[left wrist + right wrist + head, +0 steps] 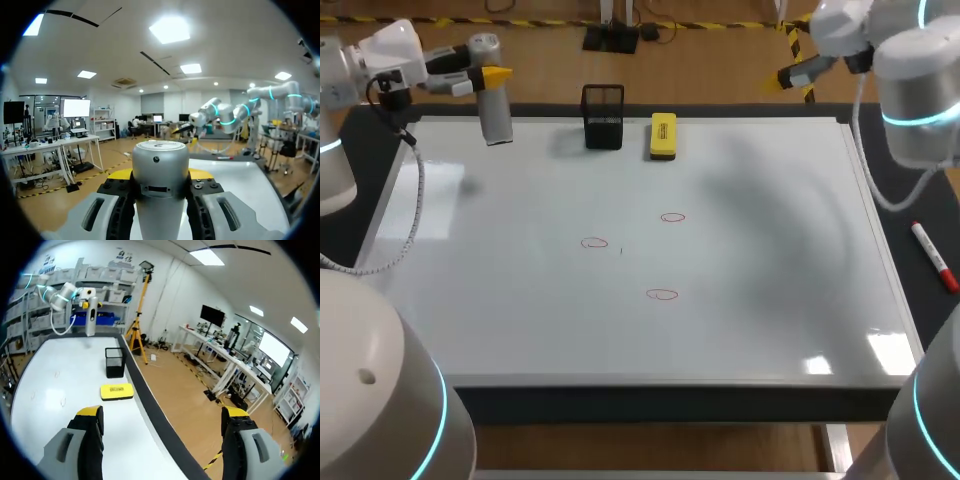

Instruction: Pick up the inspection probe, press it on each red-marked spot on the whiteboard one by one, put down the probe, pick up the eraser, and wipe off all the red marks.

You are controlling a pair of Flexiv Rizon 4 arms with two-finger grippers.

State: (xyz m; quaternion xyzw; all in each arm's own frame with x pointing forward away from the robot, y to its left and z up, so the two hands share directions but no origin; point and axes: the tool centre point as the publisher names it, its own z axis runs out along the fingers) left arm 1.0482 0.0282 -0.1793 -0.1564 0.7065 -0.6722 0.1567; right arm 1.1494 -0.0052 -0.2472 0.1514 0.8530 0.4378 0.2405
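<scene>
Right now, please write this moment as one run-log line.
left claw: shut on probe, upright at whiteboard far-left corner | right claw: open, empty | red marks: three, unwiped | eraser: on whiteboard, far edge

Nothing on the worktop can really be read from where I stand: the yellow eraser carries a dark label on its top face, but whatever is printed there is too small to make out. The red marks on the whiteboard are three hand-drawn loops, not letters or numbers, with a tiny dark tick just beside the left one. The grey inspection probe and the marker lying off the board's right edge show no lettering I can tell.
</scene>
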